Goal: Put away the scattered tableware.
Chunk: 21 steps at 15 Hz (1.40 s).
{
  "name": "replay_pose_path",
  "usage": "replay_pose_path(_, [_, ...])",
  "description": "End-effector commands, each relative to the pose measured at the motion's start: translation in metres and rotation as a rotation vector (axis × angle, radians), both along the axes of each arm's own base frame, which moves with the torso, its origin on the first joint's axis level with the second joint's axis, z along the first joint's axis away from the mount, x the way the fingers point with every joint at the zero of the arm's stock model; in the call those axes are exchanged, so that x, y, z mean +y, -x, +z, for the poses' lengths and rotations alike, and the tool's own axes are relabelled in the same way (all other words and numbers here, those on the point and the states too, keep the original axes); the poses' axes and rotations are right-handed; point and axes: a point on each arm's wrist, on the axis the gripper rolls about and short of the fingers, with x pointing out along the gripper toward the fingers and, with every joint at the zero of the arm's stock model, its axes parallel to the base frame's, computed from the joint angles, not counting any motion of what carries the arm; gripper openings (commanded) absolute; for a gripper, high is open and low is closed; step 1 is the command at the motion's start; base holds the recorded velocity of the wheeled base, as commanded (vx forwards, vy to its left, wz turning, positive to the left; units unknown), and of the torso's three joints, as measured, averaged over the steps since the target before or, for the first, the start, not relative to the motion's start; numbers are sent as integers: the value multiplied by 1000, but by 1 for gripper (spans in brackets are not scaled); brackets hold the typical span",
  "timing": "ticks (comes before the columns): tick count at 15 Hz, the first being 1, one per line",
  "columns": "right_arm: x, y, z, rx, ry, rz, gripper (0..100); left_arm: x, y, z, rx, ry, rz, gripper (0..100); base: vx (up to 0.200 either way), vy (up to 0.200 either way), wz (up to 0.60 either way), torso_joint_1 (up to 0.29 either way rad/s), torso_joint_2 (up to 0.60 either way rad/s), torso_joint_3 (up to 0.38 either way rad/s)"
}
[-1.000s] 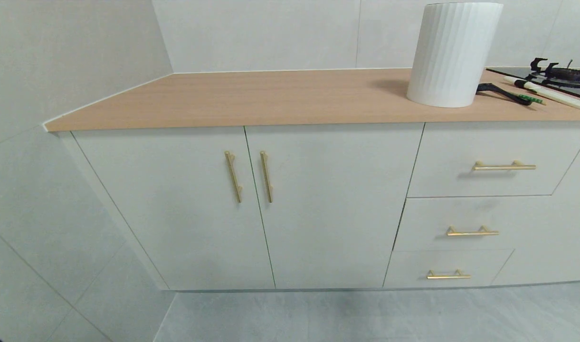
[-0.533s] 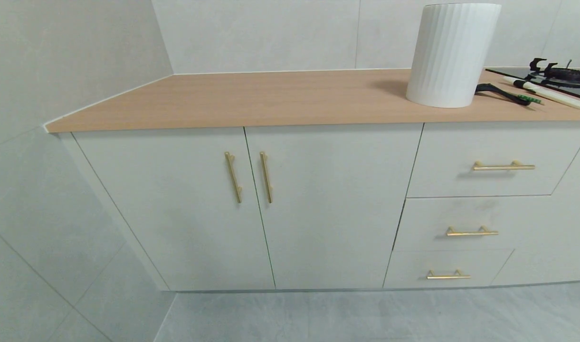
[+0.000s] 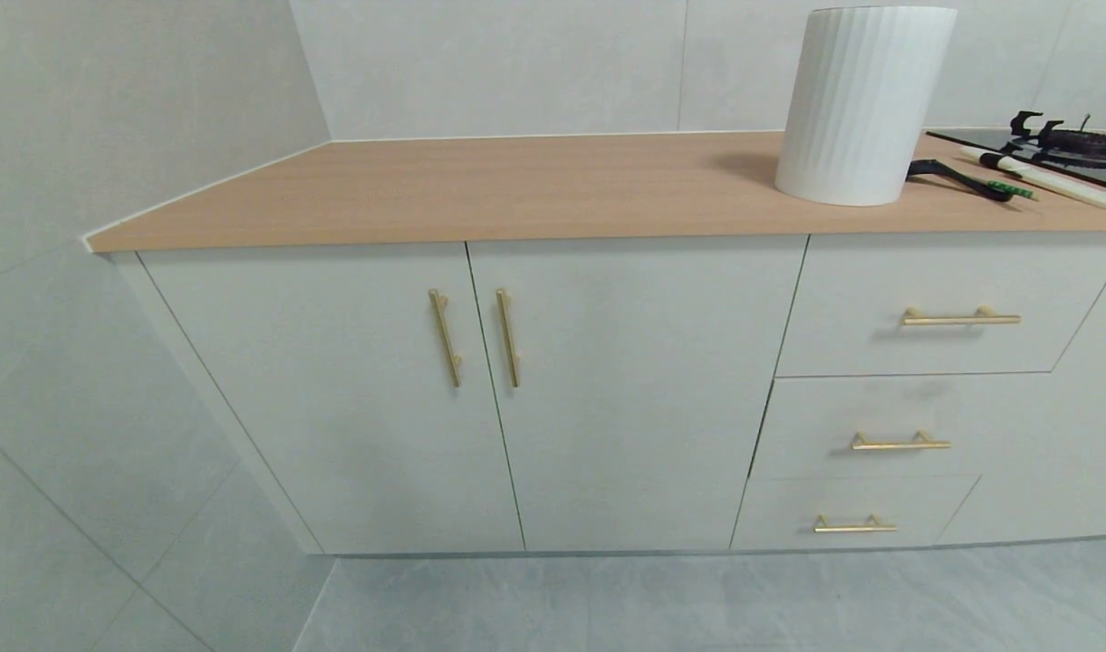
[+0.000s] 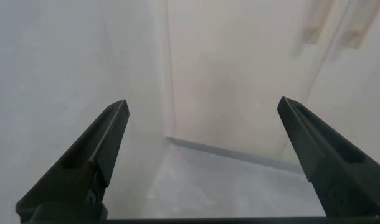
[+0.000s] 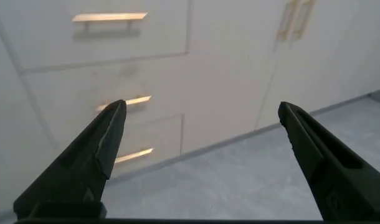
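three pieces of tableware are lying on the worktop [image 3: 516, 186], a smooth slab with a light wood grain. all three are sitting at its right end. one black utensil [image 3: 951, 172] with a thin curved handle is lying just beside the foot of a canister. one short green-tipped piece [image 3: 1012, 189] is lying at the black utensil's outer end. one long cream-white utensil [image 3: 1051, 180] is lying slantwise close behind them, next to one black hob grate [image 3: 1073, 140]. the one white canister [image 3: 865, 104] is standing upright, a tall cylinder ribbed from top to bottom.

below the worktop, two flat pale cabinet doors [image 3: 335, 389] are meeting at the middle. each is carrying one vertical brass handle [image 3: 445, 337], a slim bar, so there are two. to their right, three drawers [image 3: 879, 272] are stacked one over another, each with one horizontal brass drawer pull [image 3: 960, 317], three in all. grey tiled floor [image 3: 697, 607] is running along the base.

the left pincer [image 4: 202, 107] is hanging low before the cabinet, where it meets the floor. its two dark tapered fingers are spread wide apart. the right pincer [image 5: 202, 107] is facing the drawer fronts, its two fingers likewise spread wide apart.
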Motion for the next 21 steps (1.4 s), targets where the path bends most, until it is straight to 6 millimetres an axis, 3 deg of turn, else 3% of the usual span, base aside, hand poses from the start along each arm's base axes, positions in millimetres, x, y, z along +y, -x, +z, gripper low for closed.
replay_pose_path(1, [2, -1, -9, 48, -25, 83, 100, -3, -1, -3, 22, -9, -139, 100, 0, 0, 0, 0, 0, 0])
replay_pose_path(5, [9, -3, -14, 83, -62, 434, 100, -4, -1, -5, 48, -37, -181, 100, 0, 0, 0, 0, 0, 0])
replay_pose_path(7, [9, -8, -14, 172, -83, 488, 100, -4, -1, -5, 46, -28, -181, 100, 0, 0, 0, 0, 0, 0])
replay_pose_path(21, [9, -3, -16, 97, -94, 426, 100, -4, -1, -5, 43, -22, -180, 100, 0, 0, 0, 0, 0, 0])
